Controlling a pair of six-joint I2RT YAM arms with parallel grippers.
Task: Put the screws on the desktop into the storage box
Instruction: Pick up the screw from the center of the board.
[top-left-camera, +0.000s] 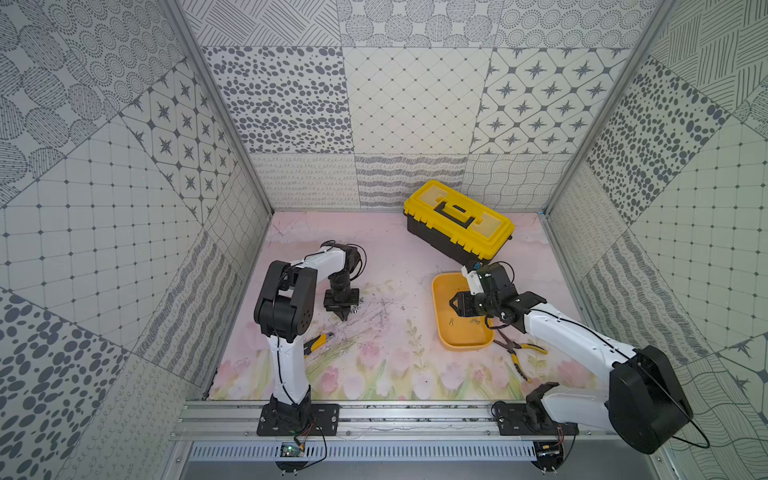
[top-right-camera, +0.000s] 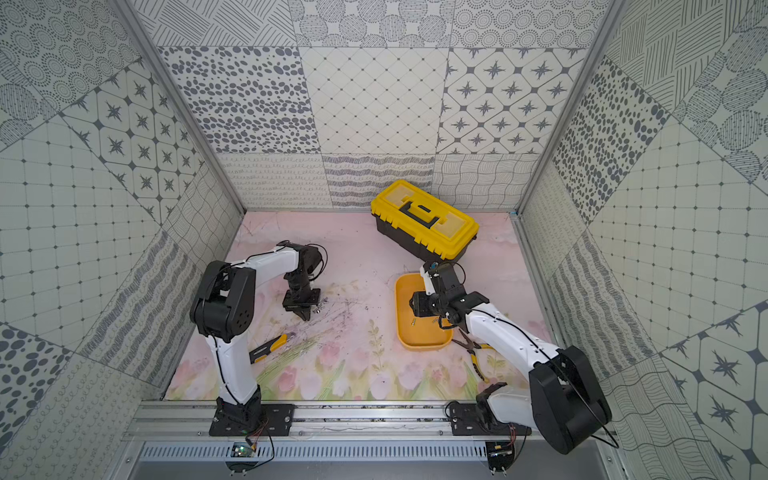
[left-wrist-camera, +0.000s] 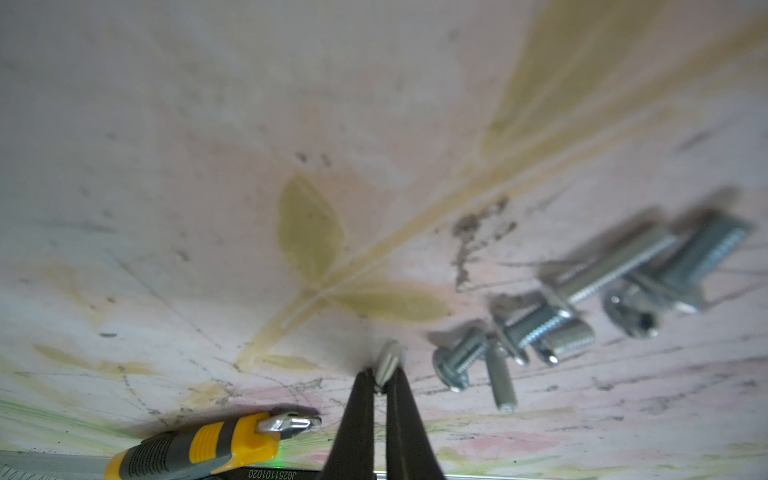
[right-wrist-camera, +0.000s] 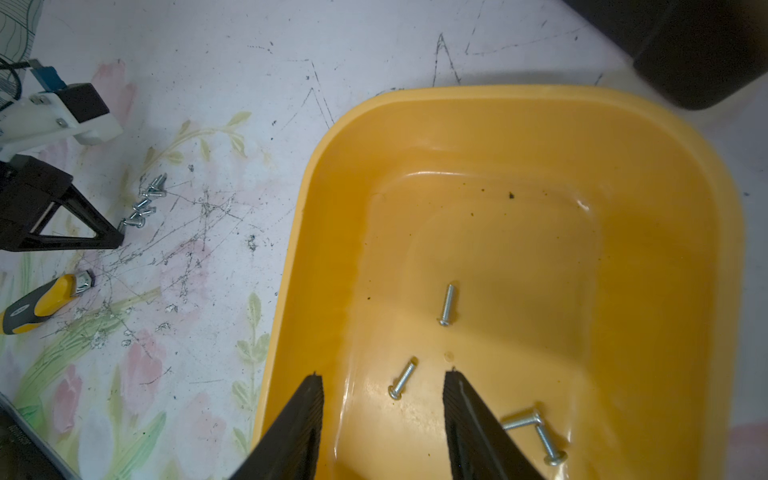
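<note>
the left jaws are pressed shut on one screw (left-wrist-camera: 388, 365), pinched at their tips low over the bench (top-left-camera: 395, 257), left of its middle. a loose heap of screws (left-wrist-camera: 561, 307) lies on the bench just beside them. the right jaws stand about half open, holding nothing, above the storage box (right-wrist-camera: 582, 124), which sits just right of the bench's middle. four screws (right-wrist-camera: 446, 305) lie on the box's floor. a yellow-lidded toolbox (top-left-camera: 457, 220) stands toward the far right corner.
</note>
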